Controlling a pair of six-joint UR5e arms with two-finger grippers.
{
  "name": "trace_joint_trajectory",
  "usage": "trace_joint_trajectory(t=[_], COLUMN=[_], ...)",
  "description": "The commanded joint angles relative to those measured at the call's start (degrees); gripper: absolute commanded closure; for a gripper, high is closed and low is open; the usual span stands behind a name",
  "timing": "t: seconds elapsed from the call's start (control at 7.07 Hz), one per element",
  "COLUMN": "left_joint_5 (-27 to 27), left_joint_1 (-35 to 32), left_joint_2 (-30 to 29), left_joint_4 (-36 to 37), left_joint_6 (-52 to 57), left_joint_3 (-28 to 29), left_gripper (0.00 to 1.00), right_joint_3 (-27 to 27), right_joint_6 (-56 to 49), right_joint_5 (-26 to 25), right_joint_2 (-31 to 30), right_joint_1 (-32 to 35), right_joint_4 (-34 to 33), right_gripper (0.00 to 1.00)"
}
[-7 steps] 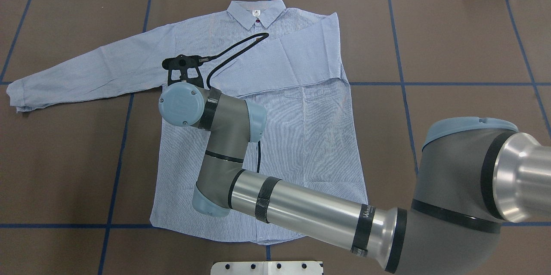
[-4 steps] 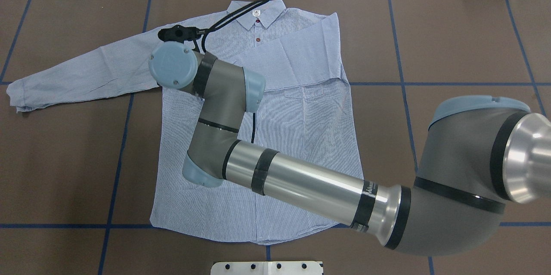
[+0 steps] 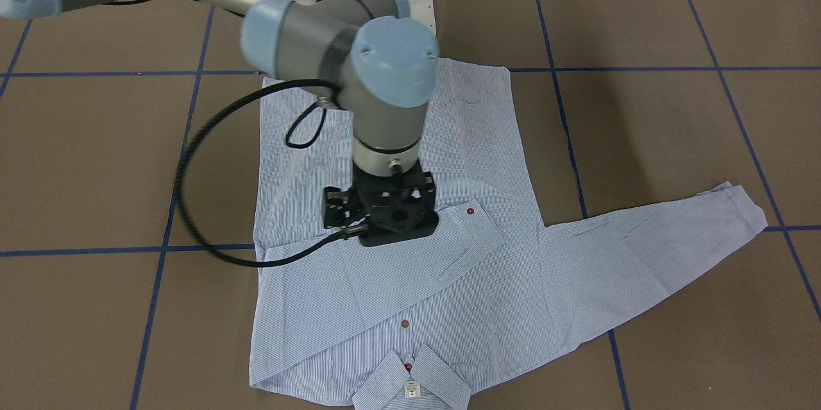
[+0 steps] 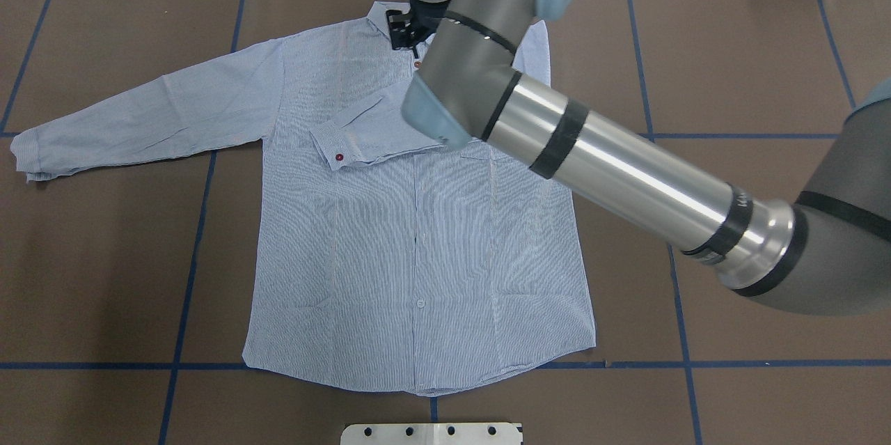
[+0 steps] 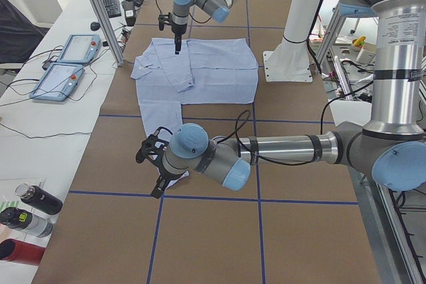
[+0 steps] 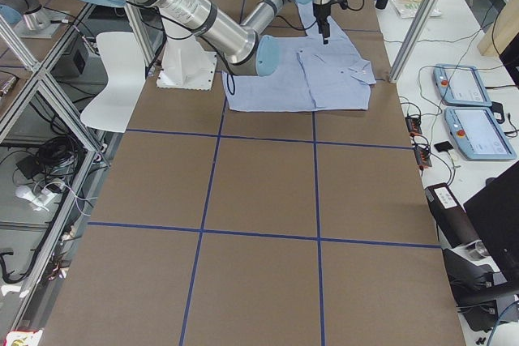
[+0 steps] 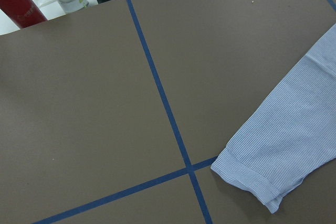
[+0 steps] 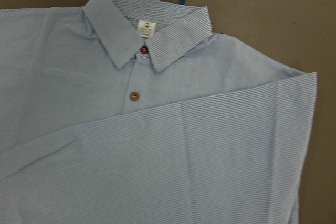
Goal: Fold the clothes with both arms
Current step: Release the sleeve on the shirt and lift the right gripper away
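Right gripper point(image 3: 380, 217) has moved over the collar point(image 3: 410, 375); I cannot tell if it is open. One sleeve point(image 4: 362, 142) now lies folded, so the other sleeve point(image 4: 139, 118) likely comes next.

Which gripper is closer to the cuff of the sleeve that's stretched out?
Left. The left gripper hovers right by the outstretched cuff, well in from the table's end. The right gripper hangs above the body of the shirt, at the sleeve's other end.

Striped shirt point(image 8: 63, 77) lies flat, sleeve point(image 8: 184, 166) folded across beneath its collar point(image 8: 178, 38)
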Motion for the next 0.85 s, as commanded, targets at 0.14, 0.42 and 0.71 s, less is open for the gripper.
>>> trace_joint_trajectory(t=[0.14, 0.42, 0.71], left_joint_5=[0.76, 1.72, 8.65], left_joint_1=[10.58, 13.85, 20.08], left_joint_2=[1.01, 1.01, 1.01], left_joint_4=[-12.49, -26.17, -31.16], left_joint_6=[-20.05, -29.21, -36.89], left_joint_3=[3.65, 10.39, 10.86], left_gripper=[0.0, 0.0, 0.0], right_joint_3=[20.42, 22.39, 22.39], right_joint_6=[-21.23, -21.64, -21.47], right_joint_5=[10.73, 12.0, 12.0], right_joint_2=[-23.7, -27.01, -27.1], right_joint_1=[13.29, 14.12, 14.12], right_joint_4=[-0.38, 0.07, 0.07], right_gripper=[0.0, 0.0, 0.0])
